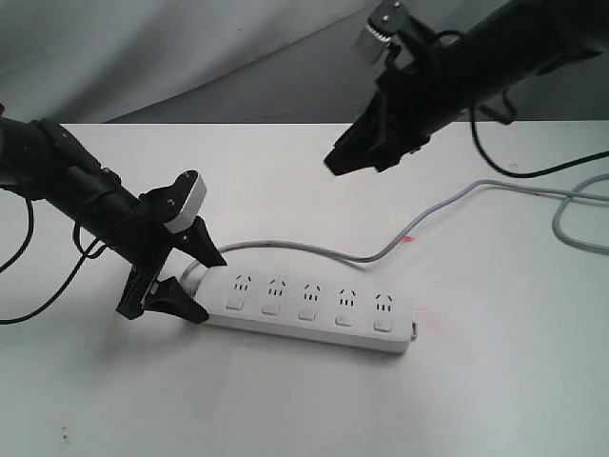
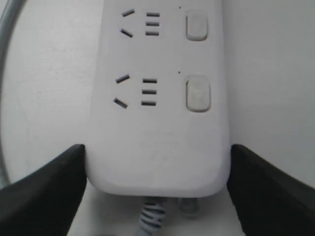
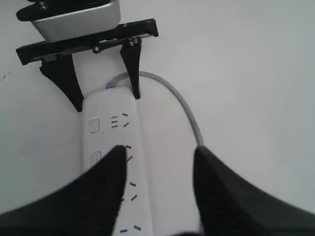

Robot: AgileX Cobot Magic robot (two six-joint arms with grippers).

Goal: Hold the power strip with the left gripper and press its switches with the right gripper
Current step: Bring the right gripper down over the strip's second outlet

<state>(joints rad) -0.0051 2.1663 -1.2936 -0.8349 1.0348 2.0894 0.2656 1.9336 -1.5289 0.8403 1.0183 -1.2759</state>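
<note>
The white power strip [image 1: 314, 309] lies flat on the table, its grey cord [image 1: 381, 252] leaving the left end. Five switches [image 1: 307, 311] run along its near side. My left gripper [image 1: 209, 286] straddles the cord end, and the left wrist view shows both black fingers pressed against the sides of the power strip [image 2: 157, 123], with two switches [image 2: 198, 93] beyond them. My right gripper [image 1: 333, 164] hangs well above the strip, apart from it. In the right wrist view the right gripper [image 3: 160, 150] is open and empty, over the power strip [image 3: 110, 147].
The white table [image 1: 285, 409] carries loops of grey cable [image 1: 571, 205] at its right side. Black cables hang off both arms. A grey backdrop rises behind the table's far edge [image 1: 238, 124].
</note>
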